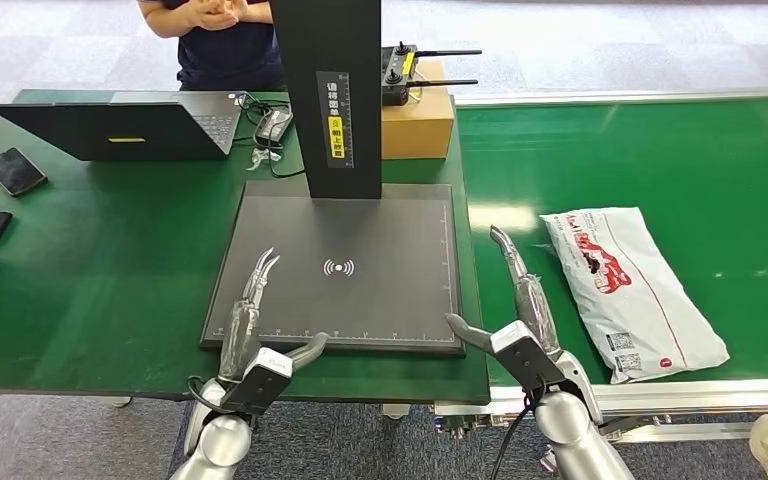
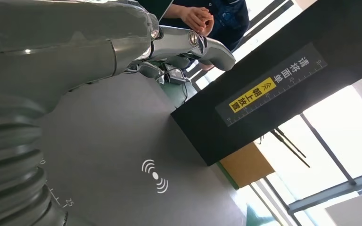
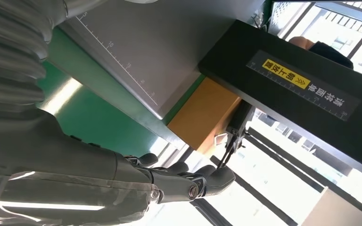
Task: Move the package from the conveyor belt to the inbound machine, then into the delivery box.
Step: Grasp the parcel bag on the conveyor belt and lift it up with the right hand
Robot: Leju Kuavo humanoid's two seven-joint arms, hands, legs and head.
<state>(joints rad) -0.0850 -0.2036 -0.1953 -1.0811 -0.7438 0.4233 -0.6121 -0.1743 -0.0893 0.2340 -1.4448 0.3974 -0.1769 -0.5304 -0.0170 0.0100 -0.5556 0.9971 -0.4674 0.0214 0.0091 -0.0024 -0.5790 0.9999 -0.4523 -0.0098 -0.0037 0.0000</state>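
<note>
A white plastic package [image 1: 631, 287] with red print lies flat on the green conveyor belt [image 1: 660, 160], on the right. The inbound machine is a dark scale plate [image 1: 345, 265] with a black upright post [image 1: 326, 95]; the plate [image 2: 122, 155] and the post [image 3: 306, 99] also appear in the wrist views. My right hand [image 1: 513, 310] hovers open at the plate's front right corner, left of the package, fingers straight, holding nothing. Over the plate's front left corner, my left hand [image 1: 255, 325] is open and empty too.
A laptop [image 1: 120, 125], a phone [image 1: 15, 170] and dark items sit on the green table at left. A cardboard box [image 1: 418, 120] with a remote controller on it stands behind the plate. A person [image 1: 222, 35] stands beyond the table.
</note>
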